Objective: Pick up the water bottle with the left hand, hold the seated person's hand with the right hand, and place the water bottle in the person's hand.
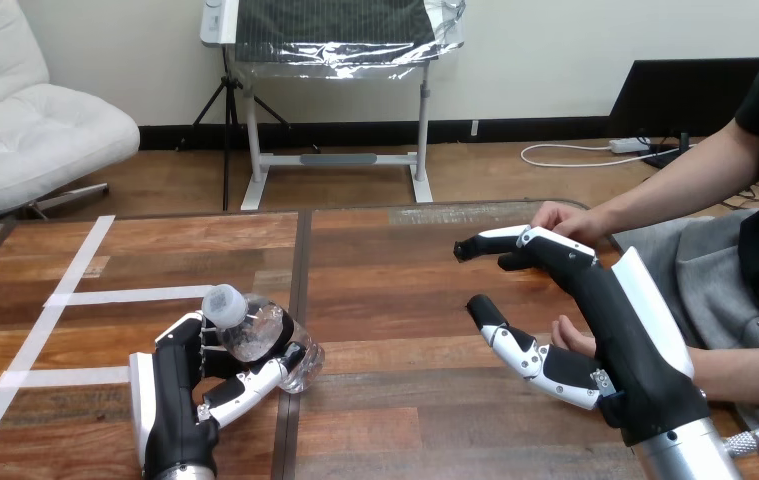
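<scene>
Clear plastic water bottle [257, 332] held on its side just above wooden table [405, 300], near left. Long axis far-left to near-right, cap end far-left. Contents: cannot tell. Left hand [170, 392] curled round bottle. Right hand [587, 292] spread, between person's far hand [560, 218] and person's near hand [573, 336], gripping neither.

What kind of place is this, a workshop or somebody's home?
Probably a robot test setup, not a home: white tape marks out the wooden table, the left robot hand curls round a water bottle, and a person sits at the table's side near the open right robot hand.
</scene>
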`<state>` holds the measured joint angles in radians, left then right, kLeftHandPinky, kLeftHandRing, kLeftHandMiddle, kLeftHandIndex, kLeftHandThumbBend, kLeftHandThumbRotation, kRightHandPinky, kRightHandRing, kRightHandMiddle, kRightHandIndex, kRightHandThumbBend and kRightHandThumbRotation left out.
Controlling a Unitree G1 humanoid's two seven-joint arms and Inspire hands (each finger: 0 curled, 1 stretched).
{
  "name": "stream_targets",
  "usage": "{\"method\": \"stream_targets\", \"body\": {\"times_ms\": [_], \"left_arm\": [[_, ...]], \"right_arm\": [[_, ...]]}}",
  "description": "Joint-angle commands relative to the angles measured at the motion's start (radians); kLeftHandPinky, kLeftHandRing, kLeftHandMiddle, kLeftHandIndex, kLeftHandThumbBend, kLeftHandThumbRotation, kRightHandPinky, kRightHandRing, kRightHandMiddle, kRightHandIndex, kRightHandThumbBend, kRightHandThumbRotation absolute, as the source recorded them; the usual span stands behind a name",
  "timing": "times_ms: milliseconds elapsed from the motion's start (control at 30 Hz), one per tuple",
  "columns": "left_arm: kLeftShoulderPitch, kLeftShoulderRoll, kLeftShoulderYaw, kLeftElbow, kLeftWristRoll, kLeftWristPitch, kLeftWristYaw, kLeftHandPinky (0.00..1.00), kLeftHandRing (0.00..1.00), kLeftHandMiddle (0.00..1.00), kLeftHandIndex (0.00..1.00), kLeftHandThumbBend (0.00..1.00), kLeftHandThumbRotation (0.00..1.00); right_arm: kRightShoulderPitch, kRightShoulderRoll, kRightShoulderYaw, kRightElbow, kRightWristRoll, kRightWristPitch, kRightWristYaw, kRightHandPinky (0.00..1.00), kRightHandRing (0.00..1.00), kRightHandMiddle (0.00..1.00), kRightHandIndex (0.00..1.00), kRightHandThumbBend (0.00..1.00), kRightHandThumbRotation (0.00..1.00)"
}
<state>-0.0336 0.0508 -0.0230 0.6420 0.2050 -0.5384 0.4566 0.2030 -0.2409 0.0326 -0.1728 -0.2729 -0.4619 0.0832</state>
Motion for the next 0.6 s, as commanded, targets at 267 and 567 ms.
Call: {"method": "stream_targets", "body": {"times_ms": [267, 567], "left_arm": [[-0.05, -0.009, 0.006, -0.217, 0.018, -0.044, -0.017, 0.45, 0.44, 0.46, 0.5, 0.64, 0.0], [-0.026, -0.02, 0.006, -0.265, 0.017, -0.017, -0.032, 0.45, 0.44, 0.45, 0.49, 0.65, 0.0]], "right_arm": [[-0.081, 0.005, -0.007, -0.021, 0.019, 0.009, -0.005, 0.74, 0.77, 0.73, 0.67, 0.37, 0.0], [-0.082, 0.004, -0.012, -0.02, 0.027, 0.009, -0.008, 0.73, 0.76, 0.74, 0.67, 0.4, 0.0]]}}
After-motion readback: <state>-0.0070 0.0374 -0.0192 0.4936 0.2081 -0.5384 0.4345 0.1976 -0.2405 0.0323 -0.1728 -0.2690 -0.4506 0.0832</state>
